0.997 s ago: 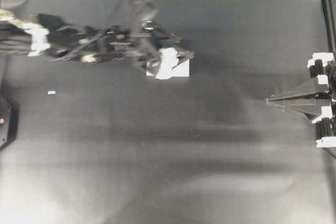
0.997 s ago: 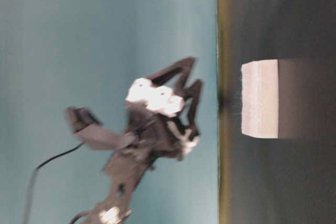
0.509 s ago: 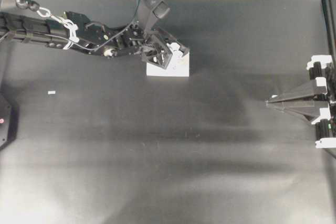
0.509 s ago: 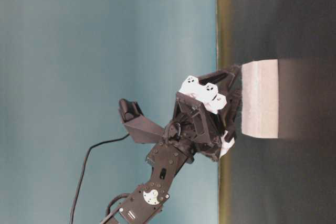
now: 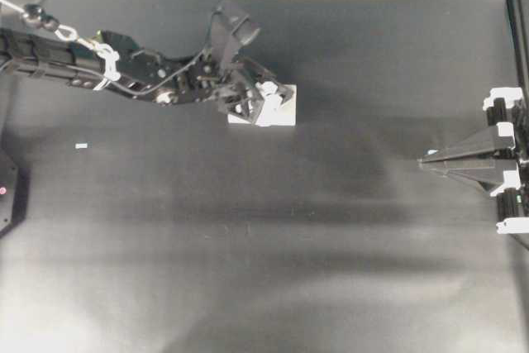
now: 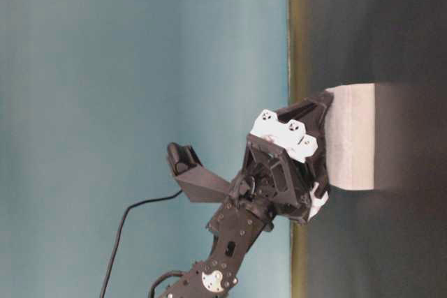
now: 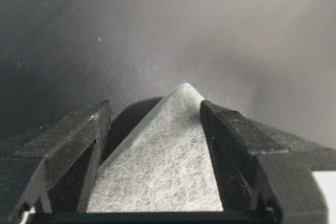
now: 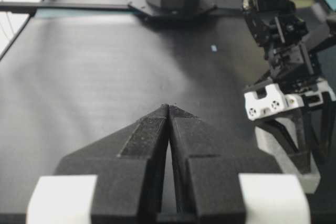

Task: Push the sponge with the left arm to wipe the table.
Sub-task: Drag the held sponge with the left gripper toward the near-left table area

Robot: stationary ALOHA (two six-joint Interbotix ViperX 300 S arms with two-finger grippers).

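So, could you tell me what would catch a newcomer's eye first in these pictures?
Probably the white sponge near the far teal edge of the dark table, with the left gripper set over it, jaws open, one finger on each side. Next, the right gripper, shut to a point, apart at the right edge.

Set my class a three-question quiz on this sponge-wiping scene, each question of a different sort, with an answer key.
1. True or false: the left gripper has its fingers spread on either side of the sponge.
2. Multiple choice: the right gripper is (a) shut and apart from the sponge, (b) open over the sponge, (c) holding the sponge.
3. Short answer: what small white thing lies on the table away from both arms?

Key
1. True.
2. a.
3. A tiny white scrap, left of the sponge in the overhead view.
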